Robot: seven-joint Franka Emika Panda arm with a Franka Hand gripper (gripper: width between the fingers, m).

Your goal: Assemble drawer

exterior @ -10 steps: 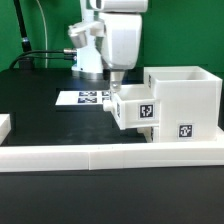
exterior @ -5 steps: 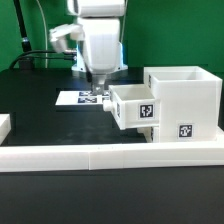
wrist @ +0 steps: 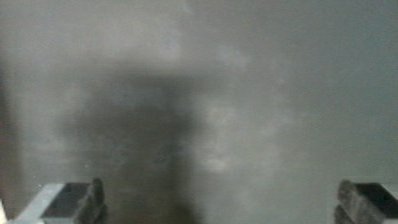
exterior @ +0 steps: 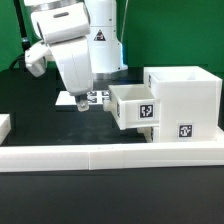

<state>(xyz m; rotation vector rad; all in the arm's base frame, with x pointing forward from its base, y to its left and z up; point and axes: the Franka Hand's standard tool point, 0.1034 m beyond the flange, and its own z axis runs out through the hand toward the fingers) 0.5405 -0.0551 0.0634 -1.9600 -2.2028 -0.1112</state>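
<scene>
the black desk (exterior: 40, 115) carries the white drawer housing (exterior: 185, 105), the marker board (exterior: 98, 97) behind it, and a long low white wall (exterior: 110, 153) along the front.

- A black table (exterior: 40, 125) fills the exterior view.
- The marker board (exterior: 97, 98) lies flat on it toward the back, partly hidden.
- A long low white wall (exterior: 100, 155) runs across the table's near edge.
- A small white block (exterior: 5, 125) sits at the exterior view's left edge.
- A green backdrop (exterior: 10, 30) stands behind.
- A dark cable (exterior: 25, 62) trails at back left.
</scene>
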